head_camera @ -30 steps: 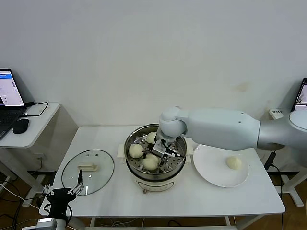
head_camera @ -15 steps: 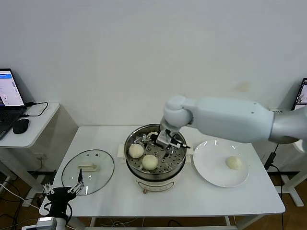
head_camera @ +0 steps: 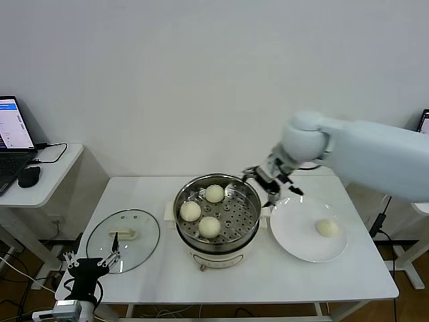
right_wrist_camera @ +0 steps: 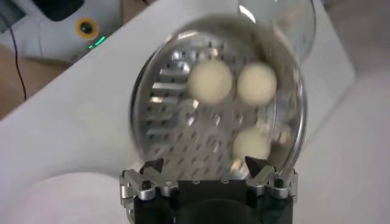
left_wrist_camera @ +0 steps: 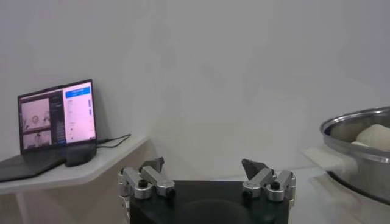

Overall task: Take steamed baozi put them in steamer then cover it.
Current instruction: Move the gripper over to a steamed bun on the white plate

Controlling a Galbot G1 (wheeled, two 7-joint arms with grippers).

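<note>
The steel steamer (head_camera: pixel 249 216) stands mid-table on its cream base; three baozi (head_camera: pixel 210 227) lie on its perforated tray (right_wrist_camera: pixel 183 134). A fourth baozi (head_camera: pixel 326 228) lies on the white plate (head_camera: pixel 295 238) to the right. My right gripper (head_camera: pixel 273 182) is open and empty, in the air between the steamer's right rim and the plate; its wrist view looks down on the three buns (right_wrist_camera: pixel 210 81). My left gripper (head_camera: pixel 87 263) is open and empty, parked high above the table's front left corner. The steamer's rim shows in the left wrist view (left_wrist_camera: pixel 359 131).
The clear glass lid (head_camera: pixel 144 238) with a cream handle lies flat on the table left of the steamer. A side desk (head_camera: pixel 47 181) with a laptop (left_wrist_camera: pixel 58 119) and a mouse stands at far left. A white wall is behind.
My right gripper has let go of a bun in the steamer, lifted out and moved right towards the plate. Three buns now lie uncovered on the tray. The left arm has not moved.
</note>
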